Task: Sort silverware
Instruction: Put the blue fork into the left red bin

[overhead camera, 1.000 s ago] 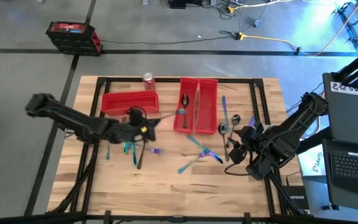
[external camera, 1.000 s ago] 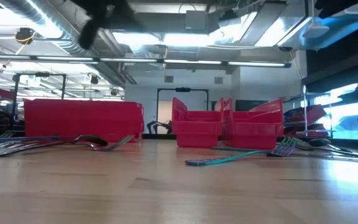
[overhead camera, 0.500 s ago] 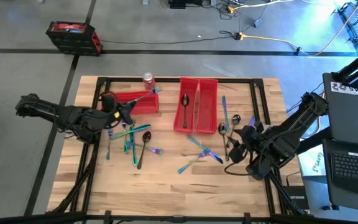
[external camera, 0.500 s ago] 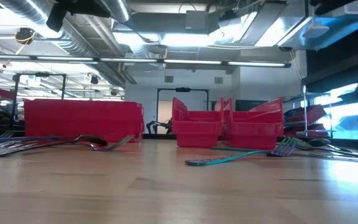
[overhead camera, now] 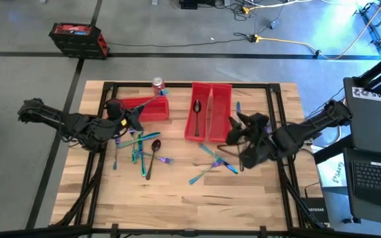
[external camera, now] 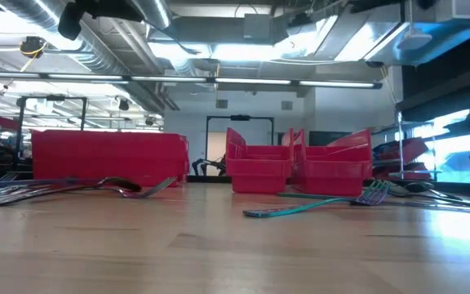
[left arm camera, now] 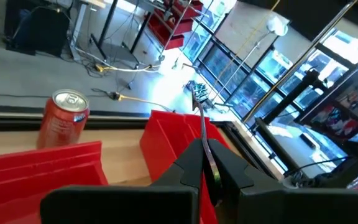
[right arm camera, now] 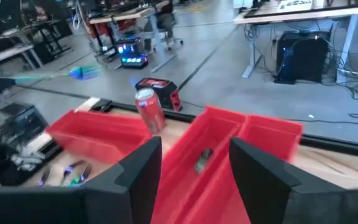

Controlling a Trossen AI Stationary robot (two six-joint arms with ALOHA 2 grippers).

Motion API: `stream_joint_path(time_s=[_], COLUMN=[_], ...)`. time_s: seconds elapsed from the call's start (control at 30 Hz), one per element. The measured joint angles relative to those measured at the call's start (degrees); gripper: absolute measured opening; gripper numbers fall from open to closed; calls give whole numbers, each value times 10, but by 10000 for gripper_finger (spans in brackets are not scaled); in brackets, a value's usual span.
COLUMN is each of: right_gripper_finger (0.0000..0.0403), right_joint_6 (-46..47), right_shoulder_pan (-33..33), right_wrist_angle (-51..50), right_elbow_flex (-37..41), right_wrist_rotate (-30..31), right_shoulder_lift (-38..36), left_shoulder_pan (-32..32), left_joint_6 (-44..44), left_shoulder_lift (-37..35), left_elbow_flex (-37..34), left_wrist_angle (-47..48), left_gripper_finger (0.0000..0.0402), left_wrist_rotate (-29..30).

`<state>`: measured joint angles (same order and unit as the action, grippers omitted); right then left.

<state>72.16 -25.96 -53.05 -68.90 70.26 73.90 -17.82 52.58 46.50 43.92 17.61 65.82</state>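
High view: dark spoon (overhead camera: 196,106) in middle red bin (overhead camera: 197,129).

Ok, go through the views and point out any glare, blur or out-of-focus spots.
Low view: ceiling lights glare, the near table is soft. Left wrist view: the windows blow out, and the left gripper, shut on a fork, is dark and soft. Right wrist view: the open right gripper is blurred. High view: even light.

Wooden tabletop (overhead camera: 177,192) carries one red bin (overhead camera: 152,110) under the left gripper (overhead camera: 139,112), a soda can (overhead camera: 157,83) beyond it, two joined bins (overhead camera: 218,106) beside the right gripper (overhead camera: 232,125). Loose silverware (overhead camera: 144,151) lies near both grippers.
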Motion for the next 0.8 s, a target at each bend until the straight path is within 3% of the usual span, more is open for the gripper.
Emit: stream_joint_path(time_s=[0.17,0.27,0.43,0.8], right_gripper_finger=[173,173,173,173], right_joint_6=[-214,-272,-290,-380], right_shoulder_pan=[44,65,96,155], right_wrist_angle=[204,262,275,295], right_elbow_flex=[0,0,0,0], right_wrist_rotate=[-62,-112,-194,-290], right_shoulder_lift=[25,44,66,74], left_shoulder_pan=[2,14,50,172], left_joint_6=[-2,4,30,44], left_shoulder_lift=[-14,-37,-86,-132], left_elbow_flex=[0,0,0,1], left_wrist_angle=[26,77,167,311], left_gripper_finger=[0,0,0,0], left_wrist_rotate=[-34,-54,-81,-255])
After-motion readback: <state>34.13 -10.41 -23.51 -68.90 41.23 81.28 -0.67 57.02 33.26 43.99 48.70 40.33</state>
